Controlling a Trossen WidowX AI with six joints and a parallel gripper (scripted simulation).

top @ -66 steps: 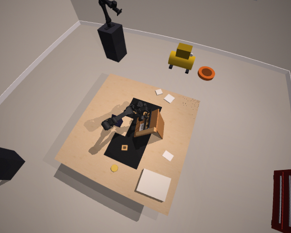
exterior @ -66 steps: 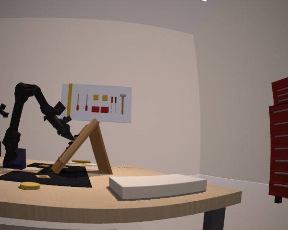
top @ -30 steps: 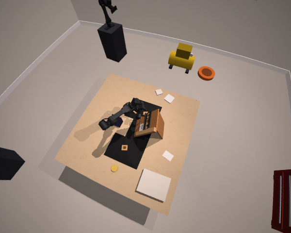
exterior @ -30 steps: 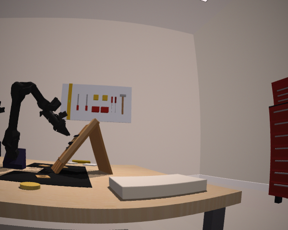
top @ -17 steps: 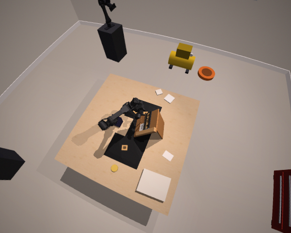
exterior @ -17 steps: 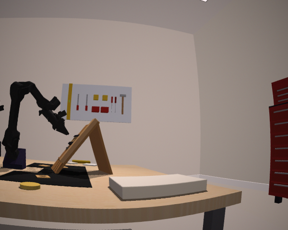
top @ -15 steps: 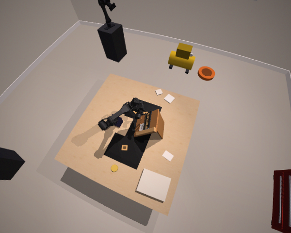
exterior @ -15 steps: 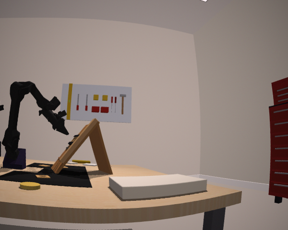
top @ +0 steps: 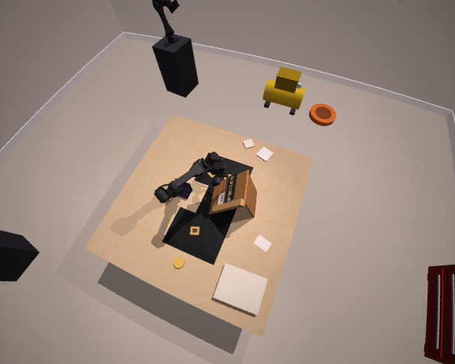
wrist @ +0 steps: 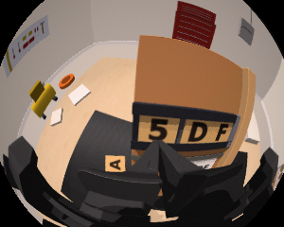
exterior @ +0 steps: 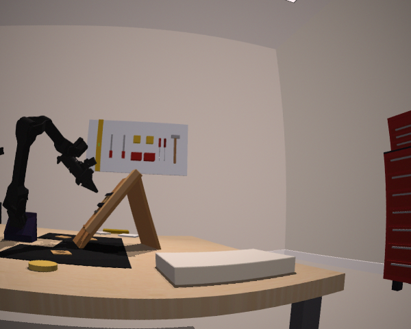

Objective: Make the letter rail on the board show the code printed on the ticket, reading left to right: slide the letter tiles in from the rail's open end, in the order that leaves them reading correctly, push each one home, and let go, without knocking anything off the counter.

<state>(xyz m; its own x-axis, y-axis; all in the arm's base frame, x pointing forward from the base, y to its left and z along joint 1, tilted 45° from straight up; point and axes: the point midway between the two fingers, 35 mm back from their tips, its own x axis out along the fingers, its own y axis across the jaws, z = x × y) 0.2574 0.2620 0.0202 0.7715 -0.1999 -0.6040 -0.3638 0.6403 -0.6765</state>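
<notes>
My gripper [wrist: 156,143] [exterior: 96,191] is shut and empty, its tips in front of the rail's lower edge, below the 5 tile. The wooden board [top: 242,188] [wrist: 189,66] leans as an easel. Its dark rail [wrist: 189,113] holds, left to right, the 5 tile [wrist: 157,130], the D tile [wrist: 197,131] and the F tile [wrist: 221,132]. The white ticket [top: 221,198] below is mostly hidden by the fingers in the wrist view. An A tile [wrist: 115,164] lies on the back black mat [wrist: 101,134]. Another tile [top: 194,230] [exterior: 61,252] lies on the front mat [top: 180,223].
A yellow disc [top: 178,262] [exterior: 42,266] and a thick white slab [top: 240,289] [exterior: 227,265] stand toward the table's front. Small white cards lie at the back, one of them here [top: 265,154], and another card [top: 262,243] lies at the right, beyond the easel.
</notes>
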